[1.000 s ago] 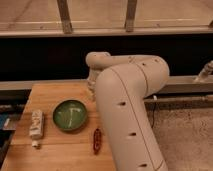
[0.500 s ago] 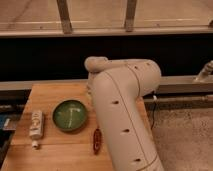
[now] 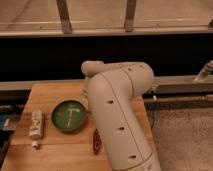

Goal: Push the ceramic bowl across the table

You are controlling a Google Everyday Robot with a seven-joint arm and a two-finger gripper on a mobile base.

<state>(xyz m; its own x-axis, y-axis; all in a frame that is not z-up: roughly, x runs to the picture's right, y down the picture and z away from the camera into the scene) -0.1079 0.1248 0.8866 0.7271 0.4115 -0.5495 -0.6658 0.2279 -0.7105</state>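
Note:
The ceramic bowl (image 3: 69, 115) is round, shallow and glossy green with pale streaks inside. It sits on the light wooden table (image 3: 50, 92), left of centre. My large white arm (image 3: 117, 110) rises from the lower right and bends over the table just right of the bowl. Its edge stops just short of the bowl's right rim in this view. My gripper is hidden behind the arm and does not show.
A white tube-like bottle (image 3: 36, 125) lies on the table left of the bowl. A small red object (image 3: 96, 142) lies near the front edge, beside the arm. A blue item (image 3: 5, 122) sits off the table's left edge. A dark wall and rail run behind.
The arm has swung left, and its bulk now sits closer to the bowl's right rim. The bowl has stayed about where it was.

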